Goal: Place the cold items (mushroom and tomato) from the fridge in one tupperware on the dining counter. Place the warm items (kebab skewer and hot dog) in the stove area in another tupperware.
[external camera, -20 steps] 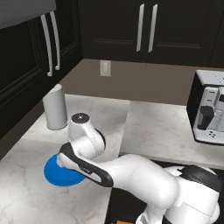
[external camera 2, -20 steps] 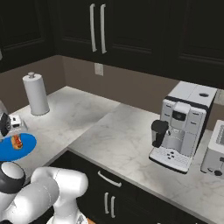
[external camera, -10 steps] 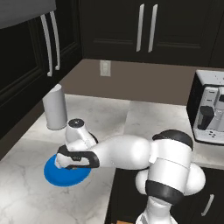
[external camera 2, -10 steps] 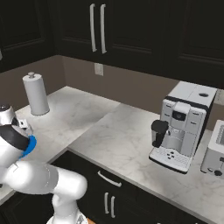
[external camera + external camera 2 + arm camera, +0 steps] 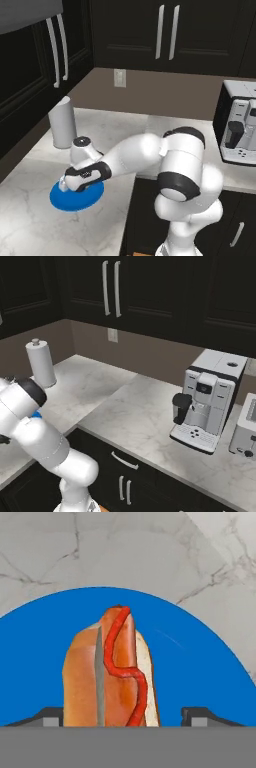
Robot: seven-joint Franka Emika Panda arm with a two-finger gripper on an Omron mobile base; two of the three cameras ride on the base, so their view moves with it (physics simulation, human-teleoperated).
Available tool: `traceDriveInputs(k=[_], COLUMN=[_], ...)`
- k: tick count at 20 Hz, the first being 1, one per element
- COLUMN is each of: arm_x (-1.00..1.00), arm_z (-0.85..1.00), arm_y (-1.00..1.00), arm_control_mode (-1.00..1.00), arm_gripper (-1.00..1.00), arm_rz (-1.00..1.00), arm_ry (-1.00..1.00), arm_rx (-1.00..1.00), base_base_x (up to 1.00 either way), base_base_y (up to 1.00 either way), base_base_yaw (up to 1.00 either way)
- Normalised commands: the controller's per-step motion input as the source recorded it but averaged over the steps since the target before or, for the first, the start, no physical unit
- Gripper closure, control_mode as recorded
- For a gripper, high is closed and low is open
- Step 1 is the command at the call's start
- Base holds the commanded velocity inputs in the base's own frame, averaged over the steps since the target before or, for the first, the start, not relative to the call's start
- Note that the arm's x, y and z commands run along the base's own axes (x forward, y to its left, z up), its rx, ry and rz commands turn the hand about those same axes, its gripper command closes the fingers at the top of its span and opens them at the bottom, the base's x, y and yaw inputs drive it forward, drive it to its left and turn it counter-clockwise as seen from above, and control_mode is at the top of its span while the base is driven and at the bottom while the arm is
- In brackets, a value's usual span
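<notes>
On the marble counter (image 5: pixel 30 210), a hot dog (image 5: pixel 112 672) is seen on a blue plate (image 5: pixel 200 667), flanked by the spread-apart claw (image 5: pixel 121 714), not touching.

Bare marble counter (image 5: pixel 30 210) lies open around the blue plate (image 5: pixel 75 197); the paper towel roll (image 5: pixel 62 122) stands just behind

arm (image 5: pixel 135 157) reaching low left, gripper (image 5: pixel 121 714) jaws apart
</notes>
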Motion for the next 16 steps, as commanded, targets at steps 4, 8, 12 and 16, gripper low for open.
traceDriveInputs(k=[4,8,12,16], arm_x=[0.0,-0.15,-0.34,-0.34], arm_z=[-0.62,-0.58,0.11,0.67], arm_y=[-0.14,-0.75,-0.99,-1.0], arm_control_mode=[-1.0,-1.0,-1.0,-1.0], arm_gripper=[1.0,1.0,1.0,1.0], arm_rz=[-0.11,-0.27,-0.31,-0.25], arm_ry=[0.06,0.1,-0.01,-0.02], arm_rx=[0.0,0.0,0.09,0.25], base_base_x=[0.0,0.0,0.0,0.0], base_base_y=[0.0,0.0,0.0,0.0], base_base_yaw=[0.0,0.0,0.0,0.0])
